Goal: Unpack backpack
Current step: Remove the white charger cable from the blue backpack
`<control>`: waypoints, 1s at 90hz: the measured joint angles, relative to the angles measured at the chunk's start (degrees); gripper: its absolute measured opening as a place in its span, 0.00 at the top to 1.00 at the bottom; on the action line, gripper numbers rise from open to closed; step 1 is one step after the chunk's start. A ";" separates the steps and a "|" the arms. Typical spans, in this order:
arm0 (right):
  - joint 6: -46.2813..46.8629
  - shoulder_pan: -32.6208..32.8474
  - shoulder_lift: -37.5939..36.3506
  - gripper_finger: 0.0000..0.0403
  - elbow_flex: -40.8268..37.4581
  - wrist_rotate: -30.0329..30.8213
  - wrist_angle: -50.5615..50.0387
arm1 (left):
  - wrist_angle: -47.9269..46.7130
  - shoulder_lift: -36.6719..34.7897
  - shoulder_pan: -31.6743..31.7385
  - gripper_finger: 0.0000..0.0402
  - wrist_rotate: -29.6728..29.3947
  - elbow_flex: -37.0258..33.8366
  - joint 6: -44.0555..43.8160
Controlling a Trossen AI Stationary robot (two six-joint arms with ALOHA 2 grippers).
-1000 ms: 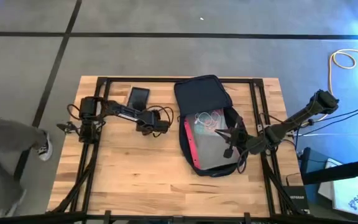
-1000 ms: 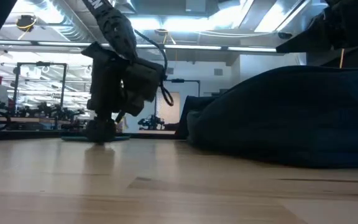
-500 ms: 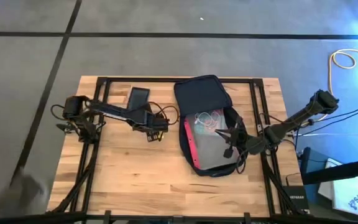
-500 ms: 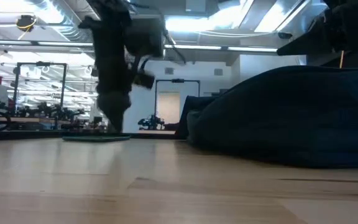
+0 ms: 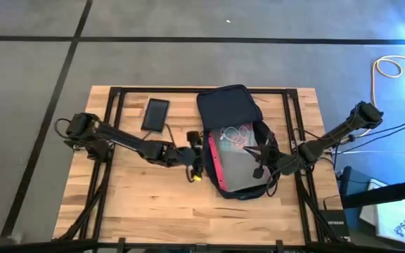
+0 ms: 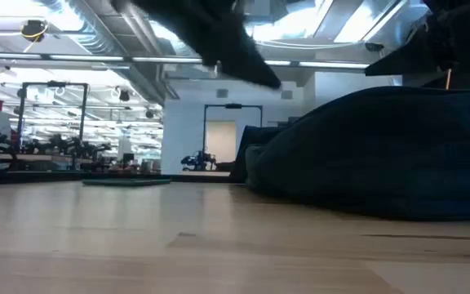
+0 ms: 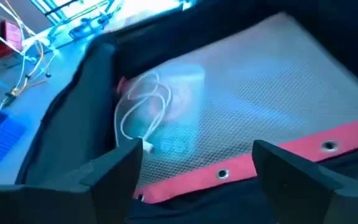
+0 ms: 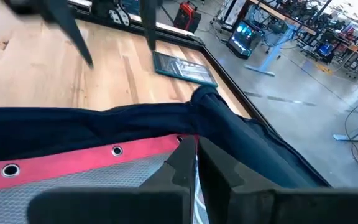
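I have the backpack lying open on the right half of the desk, long axis running from the far edge toward the near edge, flap thrown back toward the far side. Inside it sits a clear mesh pouch with a red edge, and a white cable lies at the far end of it.

My left gripper is right at the backpack's left side wall, just beside the pouch's red strip. In the left wrist view its fingers stand well apart with nothing between them, the red edge and cable straight ahead. So the pouch lies directly in front of this gripper, its long side crosswise to my approach.

My right gripper is over the backpack's right side; in its wrist view the fingers look pressed close together in the air above the mesh pouch, touching nothing.

A dark phone lies flat near the far edge, left of the backpack.

Left arm is nearer the pouch's edge; I judge it takes the grab.
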 joint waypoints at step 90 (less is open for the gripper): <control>4.94 0.00 0.00 1.00 0.00 -0.98 -4.98 | -31.55 22.80 16.43 0.41 21.45 32.94 29.70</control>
